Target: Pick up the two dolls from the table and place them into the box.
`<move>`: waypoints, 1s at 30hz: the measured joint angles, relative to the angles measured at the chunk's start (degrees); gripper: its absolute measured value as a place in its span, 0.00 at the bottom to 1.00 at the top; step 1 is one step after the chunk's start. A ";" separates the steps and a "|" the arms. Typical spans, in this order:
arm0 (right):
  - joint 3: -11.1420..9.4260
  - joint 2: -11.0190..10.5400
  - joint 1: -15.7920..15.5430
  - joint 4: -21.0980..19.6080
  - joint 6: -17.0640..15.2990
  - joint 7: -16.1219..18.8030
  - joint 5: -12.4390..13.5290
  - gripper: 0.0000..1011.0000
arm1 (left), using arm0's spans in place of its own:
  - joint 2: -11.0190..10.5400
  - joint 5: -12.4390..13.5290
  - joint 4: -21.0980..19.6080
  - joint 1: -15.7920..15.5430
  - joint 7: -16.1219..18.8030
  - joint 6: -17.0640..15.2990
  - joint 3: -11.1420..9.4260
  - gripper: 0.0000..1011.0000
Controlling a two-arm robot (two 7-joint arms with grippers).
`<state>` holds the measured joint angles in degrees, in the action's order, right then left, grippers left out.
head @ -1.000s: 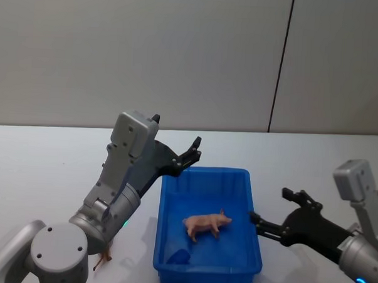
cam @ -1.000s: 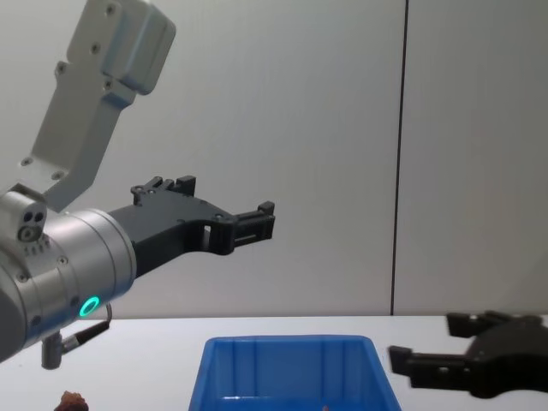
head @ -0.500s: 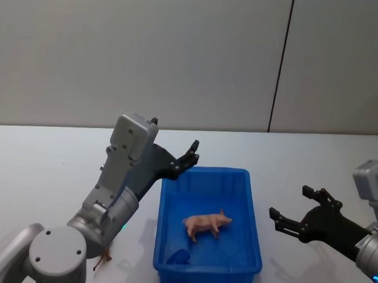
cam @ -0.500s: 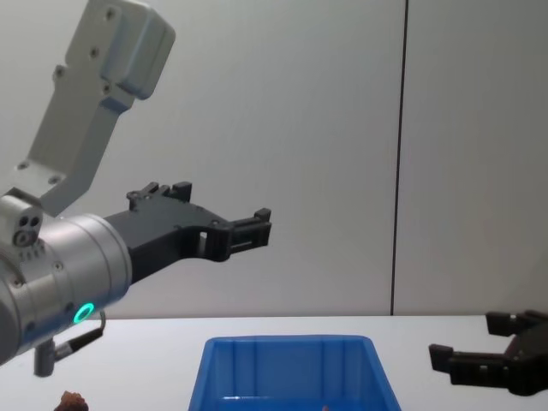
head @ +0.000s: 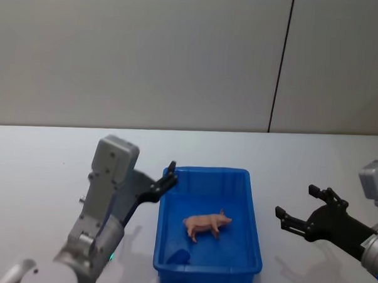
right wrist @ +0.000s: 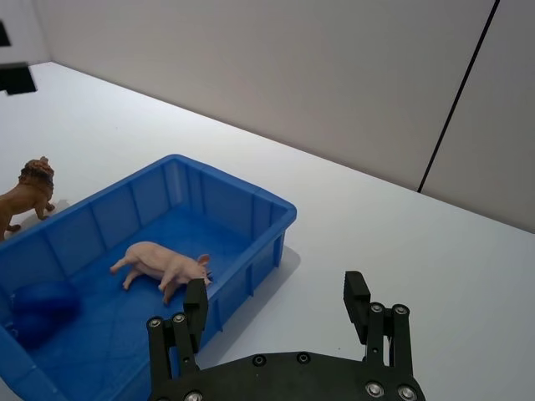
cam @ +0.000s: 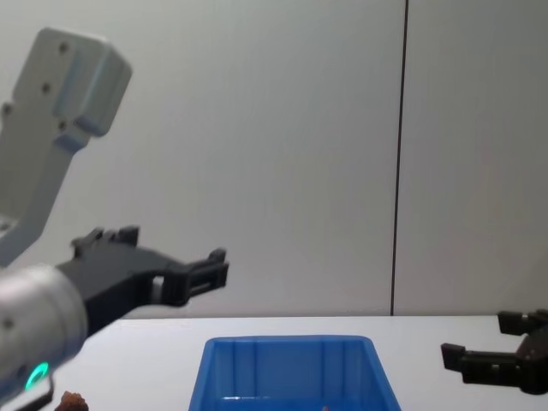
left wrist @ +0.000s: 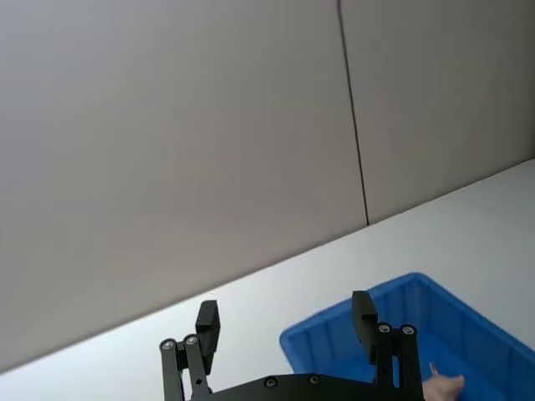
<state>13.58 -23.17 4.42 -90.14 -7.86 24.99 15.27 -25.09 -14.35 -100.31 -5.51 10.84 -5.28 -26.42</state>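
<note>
Soft, fairly bright light falls evenly from above. The blue box (head: 205,170) throws a pale, loose-edged shadow on the white tabletop (head: 43,166) just beside its wall. The pig doll (head: 205,224) darkens the box floor beneath it. The right end effector (head: 296,201) leaves a faint shadow below. The grey wall (cam: 257,128) is lit evenly.

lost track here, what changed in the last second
The left gripper dropped lower and back beside the blue box; the right gripper drew away from it, rightward. Both open and empty. The toy pig in the box and the toy lion on the table stayed put.
</note>
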 joint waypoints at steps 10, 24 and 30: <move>-0.12 -0.14 0.00 0.13 0.15 -0.08 0.06 0.99 | -2.11 -3.94 -3.89 6.94 8.99 0.87 -0.86 0.99; -0.19 -0.21 -0.01 0.22 0.25 -0.14 0.09 0.99 | -3.62 -8.28 -4.69 11.67 13.68 2.15 -0.73 0.99; -0.21 -0.23 0.00 0.24 0.25 -0.15 0.09 0.99 | -3.85 -10.08 -2.66 11.85 12.60 1.95 0.27 0.99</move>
<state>13.37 -23.40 4.41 -89.91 -7.61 24.84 15.36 -28.94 -24.43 -102.97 6.34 23.43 -3.33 -26.15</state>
